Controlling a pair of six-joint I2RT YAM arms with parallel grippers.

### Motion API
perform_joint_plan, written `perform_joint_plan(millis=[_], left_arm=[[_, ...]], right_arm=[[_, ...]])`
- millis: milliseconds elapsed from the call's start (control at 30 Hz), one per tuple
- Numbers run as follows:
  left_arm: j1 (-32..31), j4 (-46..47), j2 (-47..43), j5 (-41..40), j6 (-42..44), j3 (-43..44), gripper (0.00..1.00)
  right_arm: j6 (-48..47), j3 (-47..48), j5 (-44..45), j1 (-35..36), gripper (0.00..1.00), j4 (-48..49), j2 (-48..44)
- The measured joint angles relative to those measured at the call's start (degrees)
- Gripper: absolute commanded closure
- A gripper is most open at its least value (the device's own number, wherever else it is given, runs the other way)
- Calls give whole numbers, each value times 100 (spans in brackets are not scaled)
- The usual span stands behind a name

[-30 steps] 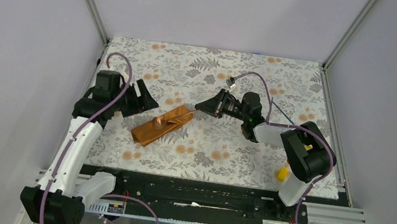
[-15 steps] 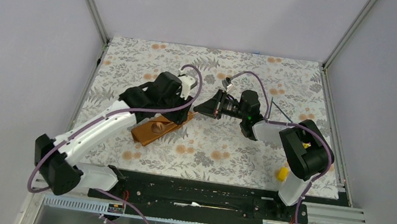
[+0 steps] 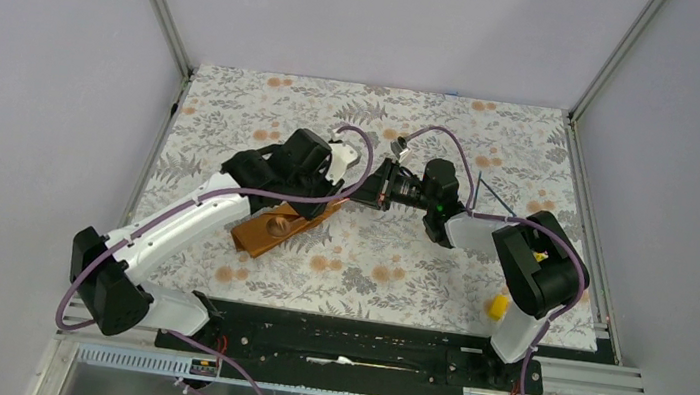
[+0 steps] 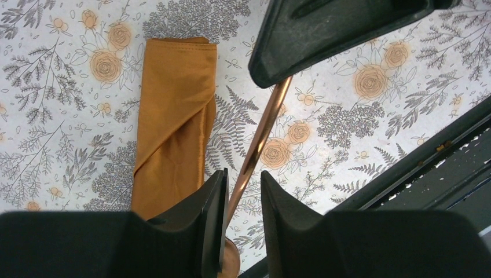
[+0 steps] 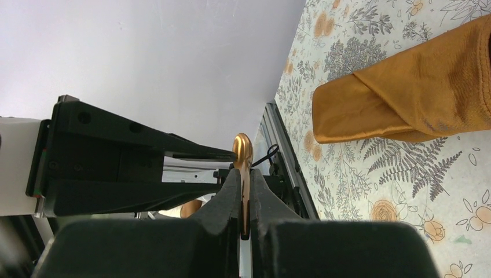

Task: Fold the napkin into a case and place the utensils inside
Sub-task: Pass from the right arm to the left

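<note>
Right gripper [image 5: 243, 174] jaws are clamped tight on the handle of the copper-coloured spoon [image 4: 263, 130], holding it over the floral table cover [image 4: 359, 133]. The left gripper [image 4: 243, 174] jaws stand narrowly apart around the same handle near the bowl end. A slight gap shows there, so firm contact cannot be confirmed. The step in hand appears to be a transfer of the spoon from right to left. To do it well, centre the handle between the left fingers, close them fully, and release the right grip only once the left one bears the load; otherwise the spoon may swing or drop. The case [image 4: 173, 116] lies flat on the cover near the spoon, folded long and narrow, with no utensil seen inside it. The left wrist view shows the handle running between both grippers and the gap at the left jaws. The right wrist view shows the right clamp and the bowl edge-on. The top external view partly hides the spoon behind the arms.
</note>
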Motion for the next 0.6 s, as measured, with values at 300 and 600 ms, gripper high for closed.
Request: perform_joint_plan(millis=[300, 600], left_arm=[[-166, -33, 168, -15, 173, 0, 82], [-245, -101, 262, -149, 306, 37, 76]], right_arm=[[26, 0, -39, 0, 100, -4, 0], [61, 0, -59, 0, 100, 9, 0]])
